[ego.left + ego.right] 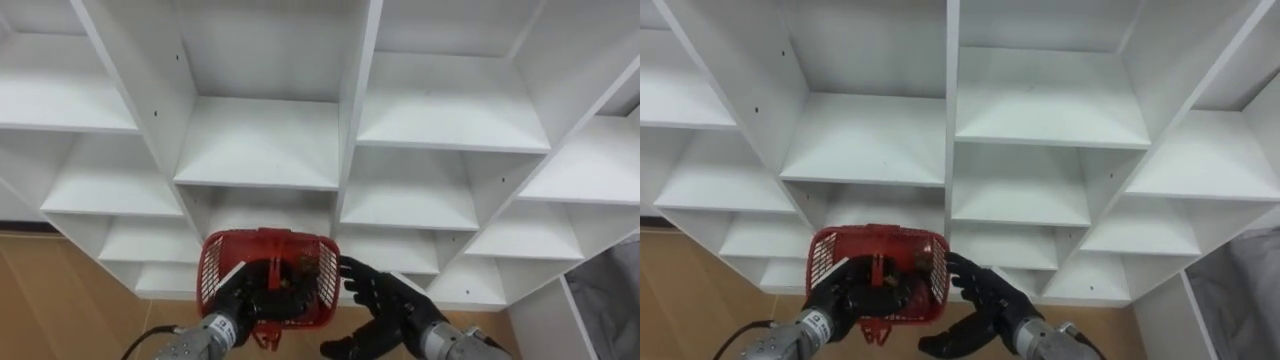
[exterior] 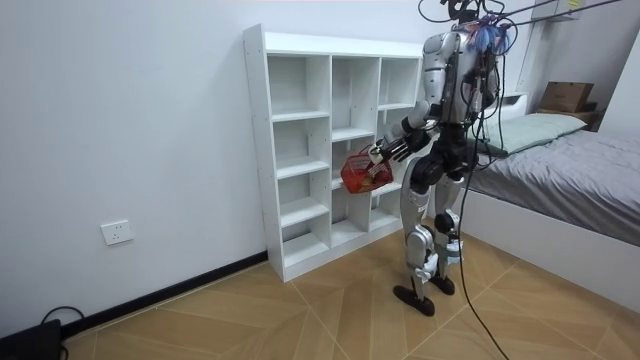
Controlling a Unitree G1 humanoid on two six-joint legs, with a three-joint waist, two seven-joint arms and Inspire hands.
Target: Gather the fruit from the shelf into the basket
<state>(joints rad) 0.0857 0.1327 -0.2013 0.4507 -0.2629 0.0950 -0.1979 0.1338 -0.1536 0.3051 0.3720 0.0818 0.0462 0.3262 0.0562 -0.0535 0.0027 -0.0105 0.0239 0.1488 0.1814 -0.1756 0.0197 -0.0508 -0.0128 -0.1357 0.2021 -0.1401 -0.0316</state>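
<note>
A red plastic basket (image 1: pixel 300 250) hangs in front of the white closet's (image 1: pixel 350 110) lower compartments. My left hand (image 1: pixel 232 303) comes up from below with its fingers curled round the basket's handle. Something small and brownish (image 1: pixel 291 281) lies inside the basket; I cannot tell what it is. My right hand (image 1: pixel 387 306) is open with its fingers spread, right beside the basket's right wall. The compartments in sight hold no fruit. In the room view I stand upright facing the closet (image 2: pixel 310 150), holding the basket (image 2: pixel 358 174) at waist height.
The closet's dividers and shelf edges (image 1: pixel 262 185) are close ahead. In the room view a bed (image 2: pixel 570 170) lies behind me on the right, with a cardboard box (image 2: pixel 566 96) beyond it. Wooden floor (image 2: pixel 300 310) stretches to the room view's left.
</note>
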